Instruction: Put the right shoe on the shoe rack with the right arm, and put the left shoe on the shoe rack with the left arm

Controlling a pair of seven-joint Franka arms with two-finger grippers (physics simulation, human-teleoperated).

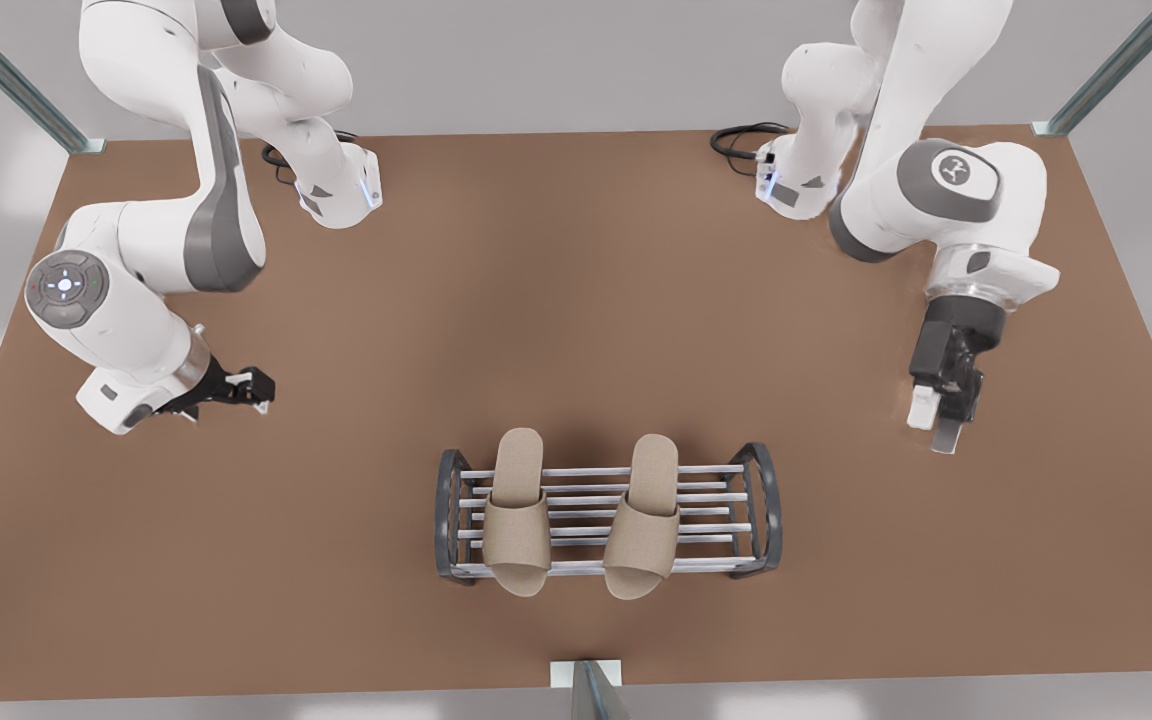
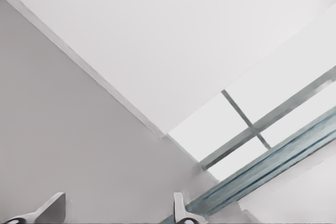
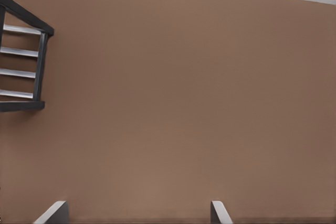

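The shoe rack (image 1: 764, 505) stands on the brown table near its front edge, with dark arched end frames and silver bars. Two beige slippers lie side by side on its top tier, one shoe (image 1: 517, 512) toward the front view's left and the other shoe (image 1: 646, 518) toward the front view's right. My left gripper (image 1: 258, 386) hovers open at the front view's left, pointing sideways, with its fingertips (image 2: 52, 206) spread against a wall. Open and empty, my right gripper (image 1: 934, 426) hangs at the front view's right, pointing down at bare table. One end of the rack (image 3: 40, 66) lies off to its side.
The brown table (image 1: 576, 300) stretches wide around the rack. Both arm bases with black cables (image 1: 741, 138) stand along the far edge. Metal frame posts (image 1: 1116, 65) rise at the far corners, and a small bracket (image 1: 586, 675) sits at the front edge.
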